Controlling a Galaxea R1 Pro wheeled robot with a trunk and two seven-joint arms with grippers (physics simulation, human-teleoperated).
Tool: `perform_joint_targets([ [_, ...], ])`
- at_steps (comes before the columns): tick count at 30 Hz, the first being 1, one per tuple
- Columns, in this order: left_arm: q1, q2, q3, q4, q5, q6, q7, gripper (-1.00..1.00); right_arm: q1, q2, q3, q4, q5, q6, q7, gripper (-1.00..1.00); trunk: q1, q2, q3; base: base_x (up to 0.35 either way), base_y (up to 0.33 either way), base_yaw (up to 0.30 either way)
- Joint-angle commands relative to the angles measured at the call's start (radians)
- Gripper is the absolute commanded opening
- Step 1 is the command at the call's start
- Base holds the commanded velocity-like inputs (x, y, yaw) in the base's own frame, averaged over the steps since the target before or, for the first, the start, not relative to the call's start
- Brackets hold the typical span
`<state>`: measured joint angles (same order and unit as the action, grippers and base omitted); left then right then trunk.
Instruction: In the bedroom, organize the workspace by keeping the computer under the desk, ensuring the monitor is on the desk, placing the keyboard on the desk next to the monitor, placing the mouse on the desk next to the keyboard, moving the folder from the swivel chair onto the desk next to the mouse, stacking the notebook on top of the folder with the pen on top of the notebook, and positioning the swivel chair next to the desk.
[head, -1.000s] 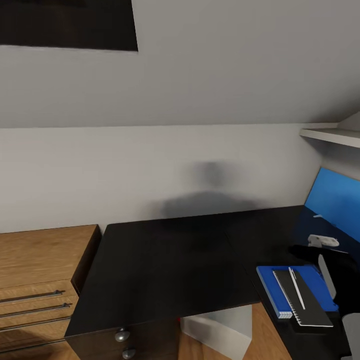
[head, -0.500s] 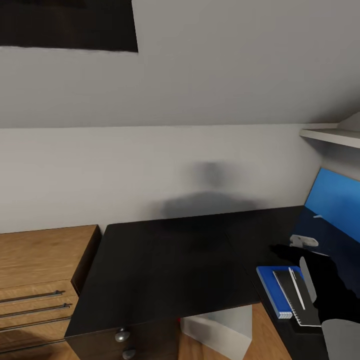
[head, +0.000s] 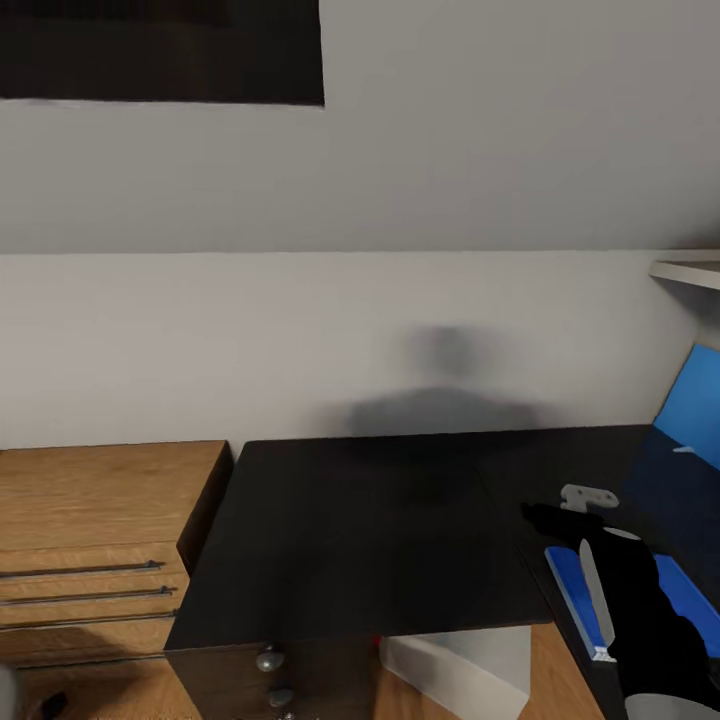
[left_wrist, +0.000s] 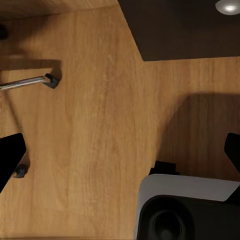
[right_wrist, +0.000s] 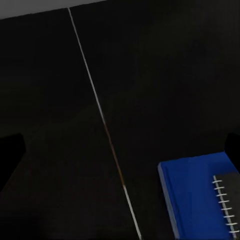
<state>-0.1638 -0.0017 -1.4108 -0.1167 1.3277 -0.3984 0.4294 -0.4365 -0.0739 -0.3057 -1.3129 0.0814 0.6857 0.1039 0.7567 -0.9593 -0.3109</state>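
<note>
Judging by the right wrist view, the folder already lies on the dark worktop with the notebook stacked on it, so that part looks done; the pen cannot be made out. In the head view the right arm covers most of the stack, beside a blue monitor. Keyboard, mouse, computer and chair remain unconfirmed. Both hands seem spread, fingertips at the frame edges, holding nothing.
</note>
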Motion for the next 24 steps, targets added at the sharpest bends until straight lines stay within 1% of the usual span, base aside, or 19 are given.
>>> perform_joint_targets([
  [1, -0.001, 0.000, -0.008, -0.001, 0.006, -0.002, 0.006, 1.00, 0.000, 0.007, -0.001, 0.004, 0.019, 0.005, 0.010, 1.00, 0.000, -0.001, -0.002, -0.007, 0.000, 0.108],
  [2, -0.001, 0.000, -0.008, -0.001, 0.006, -0.002, 0.006, 1.00, 0.001, 0.020, 0.001, 0.012, 0.039, 0.005, 0.010, 1.00, 0.000, -0.001, -0.002, -0.028, 0.005, 0.086],
  [4, -0.001, 0.000, -0.008, -0.001, 0.006, -0.002, 0.005, 1.00, 0.001, 0.032, 0.002, 0.018, 0.057, 0.005, 0.011, 1.00, 0.000, -0.001, -0.002, -0.081, 0.024, 0.062],
  [5, -0.001, 0.000, -0.008, -0.001, 0.005, -0.002, 0.004, 1.00, 0.002, 0.051, 0.006, 0.024, 0.079, 0.005, 0.011, 1.00, 0.000, -0.001, -0.002, -0.197, 0.080, 0.028],
  [8, -0.001, -0.001, -0.008, -0.002, 0.005, -0.002, 0.004, 1.00, 0.002, 0.069, 0.010, 0.027, 0.098, 0.004, 0.010, 1.00, 0.000, -0.001, -0.003, -0.233, 0.099, 0.018],
  [13, -0.001, -0.001, -0.008, -0.003, 0.005, -0.002, 0.003, 1.00, 0.002, 0.089, 0.013, 0.032, 0.121, -0.001, 0.010, 1.00, 0.000, -0.001, -0.003, -0.274, 0.120, 0.007],
  [14, -0.001, 0.000, -0.007, -0.003, 0.005, -0.003, 0.002, 1.00, 0.002, 0.100, 0.017, 0.069, 0.127, -0.004, 0.010, 1.00, 0.000, -0.001, -0.003, -0.321, 0.084, 0.000],
  [18, -0.001, 0.000, -0.007, -0.003, 0.005, -0.003, 0.002, 1.00, 0.002, 0.107, 0.023, 0.083, 0.128, -0.005, 0.011, 1.00, 0.000, -0.001, -0.003, -0.326, 0.049, 0.000],
  [19, -0.001, 0.000, -0.007, -0.003, 0.005, -0.004, 0.002, 1.00, 0.002, 0.122, 0.028, 0.088, 0.128, -0.006, 0.011, 1.00, 0.000, -0.001, -0.003, -0.332, 0.010, 0.000],
  [24, -0.001, 0.003, -0.007, -0.002, 0.005, -0.005, 0.002, 1.00, 0.002, 0.136, 0.029, 0.093, 0.128, -0.007, 0.011, 1.00, 0.000, -0.001, -0.003, -0.333, 0.005, 0.000],
])
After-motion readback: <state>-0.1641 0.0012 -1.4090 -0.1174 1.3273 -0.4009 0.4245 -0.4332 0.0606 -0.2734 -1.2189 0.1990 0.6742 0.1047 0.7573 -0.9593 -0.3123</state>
